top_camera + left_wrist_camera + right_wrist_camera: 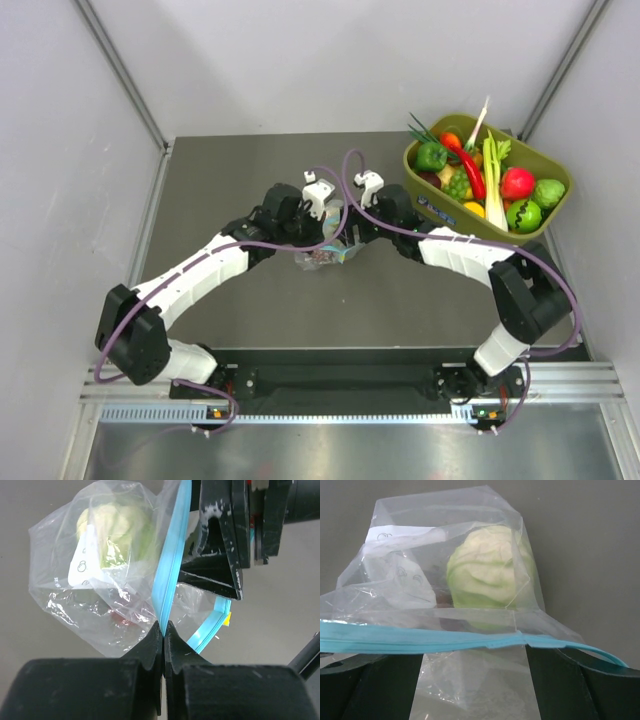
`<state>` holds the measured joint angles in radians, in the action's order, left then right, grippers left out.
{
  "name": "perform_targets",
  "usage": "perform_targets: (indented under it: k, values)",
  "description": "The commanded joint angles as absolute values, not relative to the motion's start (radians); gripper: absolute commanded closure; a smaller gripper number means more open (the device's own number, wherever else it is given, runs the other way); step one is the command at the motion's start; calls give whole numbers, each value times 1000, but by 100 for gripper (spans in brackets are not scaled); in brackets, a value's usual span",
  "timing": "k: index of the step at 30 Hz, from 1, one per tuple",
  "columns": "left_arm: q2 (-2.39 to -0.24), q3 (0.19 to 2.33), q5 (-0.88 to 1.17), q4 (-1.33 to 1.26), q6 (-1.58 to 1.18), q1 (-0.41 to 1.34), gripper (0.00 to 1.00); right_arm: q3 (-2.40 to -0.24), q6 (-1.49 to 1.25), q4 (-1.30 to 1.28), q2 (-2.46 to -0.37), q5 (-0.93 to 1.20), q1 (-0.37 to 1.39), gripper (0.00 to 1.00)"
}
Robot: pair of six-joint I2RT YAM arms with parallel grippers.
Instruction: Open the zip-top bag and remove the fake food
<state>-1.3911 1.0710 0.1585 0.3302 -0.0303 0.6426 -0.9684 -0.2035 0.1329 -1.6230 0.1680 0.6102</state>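
The zip-top bag (pixel 322 256) is held up over the grey table between both grippers. It is clear and crinkly with a teal zip strip (pixel 170 565). My left gripper (pixel 163 626) is shut on the strip, pinching it at the fingertips; it also shows in the top view (pixel 311 233). My right gripper (pixel 475 680) is open, its fingers wide apart, and the strip (pixel 420 640) and the bag's lip lie across the gap. A pale green cabbage (pixel 490 575) sits inside the bag, also seen from the left wrist (pixel 115 535). Something red (pixel 122 619) shows below it in the bag.
An olive-green tub (pixel 560 168) stands at the back right, holding a red chili (pixel 472 172), a green pepper (pixel 431 155), a red apple (pixel 517 183), celery (pixel 493 175) and other toy produce. White walls close in the table on three sides.
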Motion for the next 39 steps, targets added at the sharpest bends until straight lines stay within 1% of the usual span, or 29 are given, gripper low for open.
perform_targets:
  k: [1,4,9,14,22,29,39]
  values:
    - [-1390,1074,187,310,-32,644,100,-988,-232,215,-1618,219,591,22]
    - [-1393,1075,189,313,-32,644,100,-993,-247,236,-1634,253,589,22]
    - [-1385,1072,164,313,-28,646,100,-985,-247,212,-1591,293,586,21]
    - [-1384,1077,176,316,-31,644,100,-966,-255,206,-1557,288,580,21]
    - [-1373,1075,166,316,-28,646,100,-976,-296,233,-1559,296,545,21]
    - [-1377,1077,173,316,-28,646,100,-986,-313,242,-1600,318,546,21]
    - [-1388,1077,196,311,-35,644,100,-1037,-304,221,-1684,245,603,21]
